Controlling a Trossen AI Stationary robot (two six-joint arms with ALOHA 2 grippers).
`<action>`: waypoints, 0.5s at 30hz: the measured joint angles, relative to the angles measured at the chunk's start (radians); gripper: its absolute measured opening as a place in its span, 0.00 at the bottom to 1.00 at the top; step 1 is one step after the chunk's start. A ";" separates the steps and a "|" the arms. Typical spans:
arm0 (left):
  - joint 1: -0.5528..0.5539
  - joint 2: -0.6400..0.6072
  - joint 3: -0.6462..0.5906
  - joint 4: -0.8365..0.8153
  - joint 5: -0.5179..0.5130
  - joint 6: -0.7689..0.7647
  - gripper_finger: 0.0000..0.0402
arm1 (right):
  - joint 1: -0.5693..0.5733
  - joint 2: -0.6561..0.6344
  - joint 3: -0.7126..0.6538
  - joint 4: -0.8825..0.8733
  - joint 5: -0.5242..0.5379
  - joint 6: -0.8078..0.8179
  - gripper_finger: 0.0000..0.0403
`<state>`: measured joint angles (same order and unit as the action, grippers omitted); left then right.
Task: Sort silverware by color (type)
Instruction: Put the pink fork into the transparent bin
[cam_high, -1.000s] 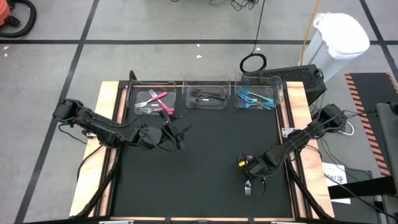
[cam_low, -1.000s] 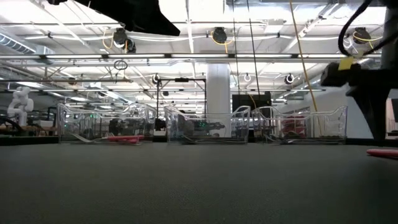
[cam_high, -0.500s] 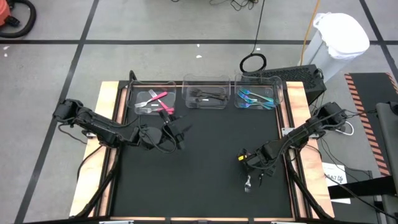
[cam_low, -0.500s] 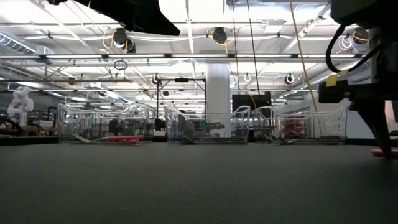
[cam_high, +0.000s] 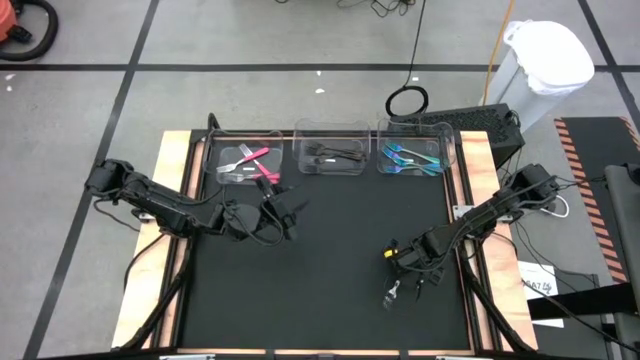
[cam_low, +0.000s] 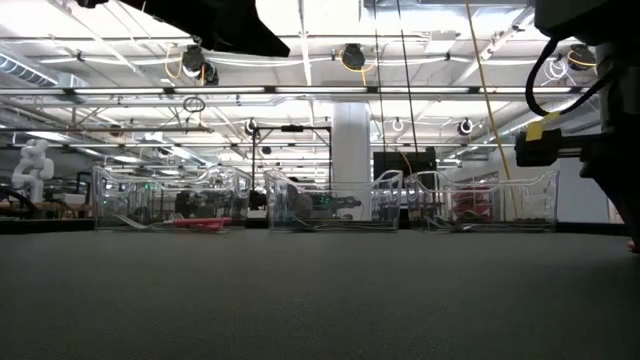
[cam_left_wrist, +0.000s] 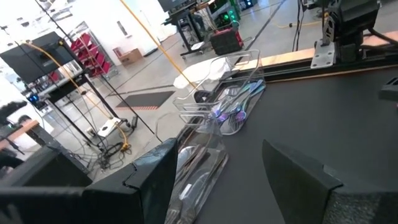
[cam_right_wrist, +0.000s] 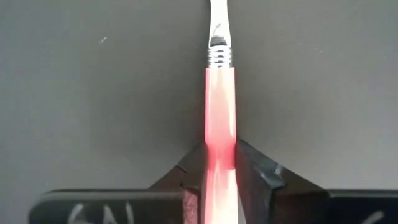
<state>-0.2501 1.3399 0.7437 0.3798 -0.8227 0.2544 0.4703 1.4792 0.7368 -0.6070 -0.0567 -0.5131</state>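
Note:
A pink-handled fork lies on the black mat near the table's near right corner. Its silver head sticks out from under my right gripper, which is shut on it. My left gripper hovers open and empty in front of the left bin, its two dark fingers wide apart. At the far edge, the left clear bin holds pink-handled pieces, the middle bin black ones, and the right bin teal ones. My right gripper pinches the fork's pink handle between its two fingers, a way back from the ribbed silver neck. The fingers come from above, pointing steeply down, and lie across the handle. Whether the fork is on the mat or just clear of it, I cannot tell.
The black mat is framed by a wooden border. The three bins stand in a row along its far edge. Cables and a white bag lie beyond the table.
My right gripper has come down a little over the fork and shut on its pink handle. The fork's silver head has swung slightly toward the table's left.

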 joint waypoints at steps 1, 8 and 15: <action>0.000 0.000 0.000 0.001 0.000 -0.011 0.59 | -0.001 0.000 0.000 0.005 0.002 0.035 0.14; 0.000 0.000 0.000 0.007 0.000 -0.012 0.59 | -0.002 0.000 0.000 0.020 0.008 0.222 0.14; -0.005 0.001 0.025 0.003 0.014 -0.013 0.59 | -0.010 0.003 0.023 0.039 0.010 0.251 0.14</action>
<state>-0.2549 1.3411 0.7687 0.3827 -0.8089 0.2417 0.4602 1.4821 0.7598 -0.5685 -0.0463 -0.2620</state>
